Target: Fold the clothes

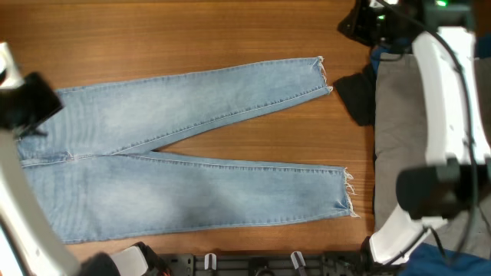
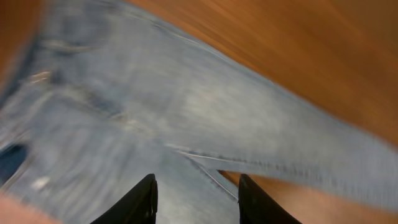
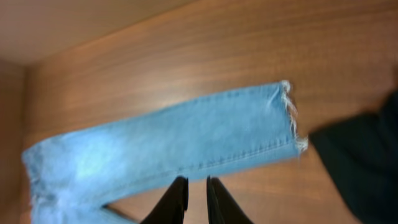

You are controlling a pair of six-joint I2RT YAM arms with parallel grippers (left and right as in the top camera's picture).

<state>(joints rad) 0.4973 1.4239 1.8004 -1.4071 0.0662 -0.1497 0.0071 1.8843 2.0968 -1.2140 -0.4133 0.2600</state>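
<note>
Closest in the wrist views, the left fingers [image 2: 148, 200] are partly open and the right fingers [image 3: 176, 198] are almost closed, both empty, with the jeans [image 1: 184, 153] beyond lying flat, legs splayed, on the wooden tabletop [image 1: 230, 31], a dark cloth [image 1: 354, 96] past one hem.

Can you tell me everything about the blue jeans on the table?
The light blue denim jeans lie flat and unfolded on the brown wooden table. The two long legs spread apart in a V, reaching toward the right of the overhead view. Both ends have frayed, whitish hems. The fabric looks faded, with stitched seams. The waist end is at the left, partly hidden by the robot's left arm. Only the table is seen touching them.
</note>
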